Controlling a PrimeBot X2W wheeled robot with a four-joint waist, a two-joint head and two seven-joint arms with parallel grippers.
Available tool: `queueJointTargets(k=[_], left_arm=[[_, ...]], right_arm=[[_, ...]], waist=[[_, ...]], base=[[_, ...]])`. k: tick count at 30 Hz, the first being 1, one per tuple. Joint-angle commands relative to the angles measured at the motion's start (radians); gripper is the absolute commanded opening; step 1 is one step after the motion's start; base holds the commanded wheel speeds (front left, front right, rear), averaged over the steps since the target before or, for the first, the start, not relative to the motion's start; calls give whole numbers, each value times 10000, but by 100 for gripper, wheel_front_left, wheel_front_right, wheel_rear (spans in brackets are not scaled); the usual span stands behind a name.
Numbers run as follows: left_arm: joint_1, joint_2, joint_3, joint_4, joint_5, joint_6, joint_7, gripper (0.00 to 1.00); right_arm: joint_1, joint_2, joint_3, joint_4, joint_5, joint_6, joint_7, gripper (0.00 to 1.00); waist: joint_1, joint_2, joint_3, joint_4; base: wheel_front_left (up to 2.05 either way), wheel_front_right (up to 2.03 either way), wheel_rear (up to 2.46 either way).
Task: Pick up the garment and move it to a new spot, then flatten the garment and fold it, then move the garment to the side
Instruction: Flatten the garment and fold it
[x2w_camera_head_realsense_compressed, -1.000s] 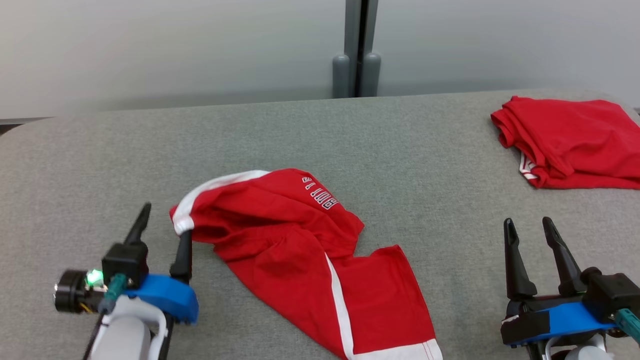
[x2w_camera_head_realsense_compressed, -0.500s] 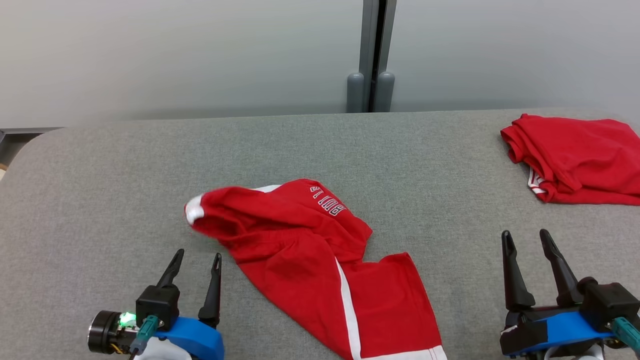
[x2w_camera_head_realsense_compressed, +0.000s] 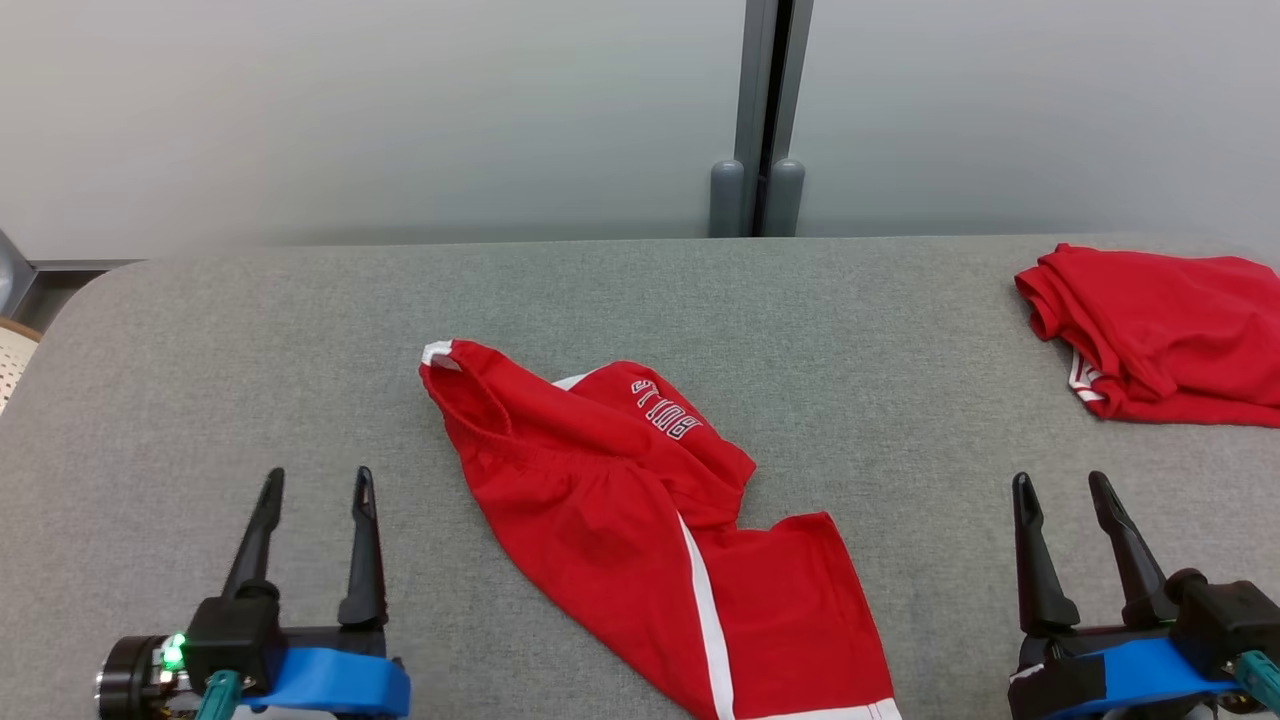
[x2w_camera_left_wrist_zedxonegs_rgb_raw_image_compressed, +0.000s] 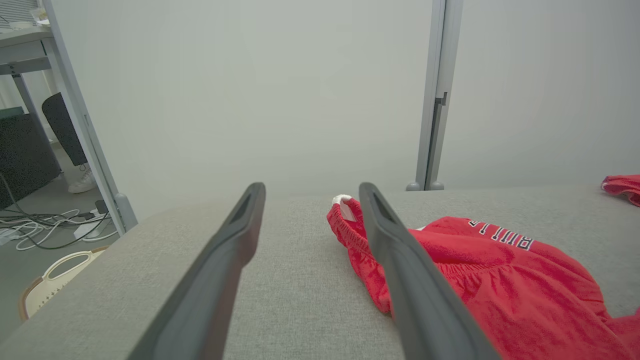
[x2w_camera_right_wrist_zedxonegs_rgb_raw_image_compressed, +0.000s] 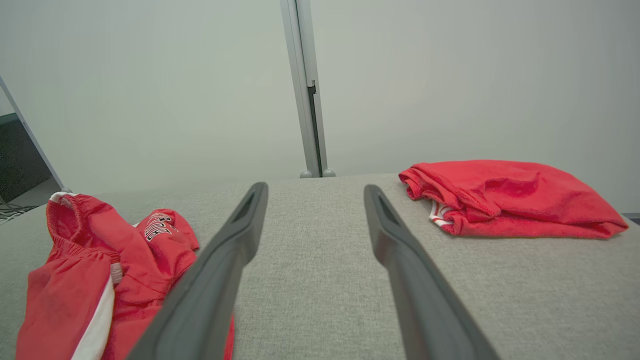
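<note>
A crumpled pair of red shorts with a white side stripe and white lettering, the garment (x2w_camera_head_realsense_compressed: 610, 510), lies in the middle of the grey table (x2w_camera_head_realsense_compressed: 250, 350); it also appears in the left wrist view (x2w_camera_left_wrist_zedxonegs_rgb_raw_image_compressed: 480, 270) and the right wrist view (x2w_camera_right_wrist_zedxonegs_rgb_raw_image_compressed: 85, 270). My left gripper (x2w_camera_head_realsense_compressed: 318, 480) stands open at the lower left, a short way left of the garment and apart from it, with nothing between its fingers. Over bare table at the lower right, my right gripper (x2w_camera_head_realsense_compressed: 1062, 485) is open and empty too.
A second red garment (x2w_camera_head_realsense_compressed: 1160, 335), folded, rests at the table's far right edge, seen also in the right wrist view (x2w_camera_right_wrist_zedxonegs_rgb_raw_image_compressed: 505, 197). A grey post (x2w_camera_head_realsense_compressed: 765, 120) stands behind the table. Left of the table lie a beige basket (x2w_camera_left_wrist_zedxonegs_rgb_raw_image_compressed: 55, 280) and floor cables (x2w_camera_left_wrist_zedxonegs_rgb_raw_image_compressed: 45, 230).
The left gripper has moved a little to the left and up; the waistband corner has flopped over onto the table. The head camera has shifted. The right gripper has stayed put.
</note>
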Motion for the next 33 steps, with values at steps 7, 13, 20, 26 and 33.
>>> queueJointTargets(k=[7, 13, 20, 26, 33], left_arm=[[757, -145, 666, -1272, 175, 41, -44, 100], [1274, -242, 894, -1420, 342, -65, -44, 100], [1399, -352, 1023, -1332, 434, -123, -44, 100], [1347, -425, 1010, -1354, 542, -141, -44, 100], [1007, -468, 844, -1023, 543, -479, -44, 100]], right_arm=[[396, 1, -64, -181, 118, 6, -29, 100], [646, 1, -69, -151, 168, 6, -29, 100], [742, -1, -37, -91, 188, 6, -29, 100], [621, -1, 25, -42, 138, 6, -29, 100], [515, -1, 107, 42, 181, 6, -29, 100]], waist=[[0, -1, -109, 163], [0, -1, -220, 221], [0, -1, -278, 251], [0, -1, -257, 227], [0, -1, -193, 178]], base=[[0, 0, 0], [0, 0, 0], [0, 0, 0], [0, 0, 0], [0, 0, 0]])
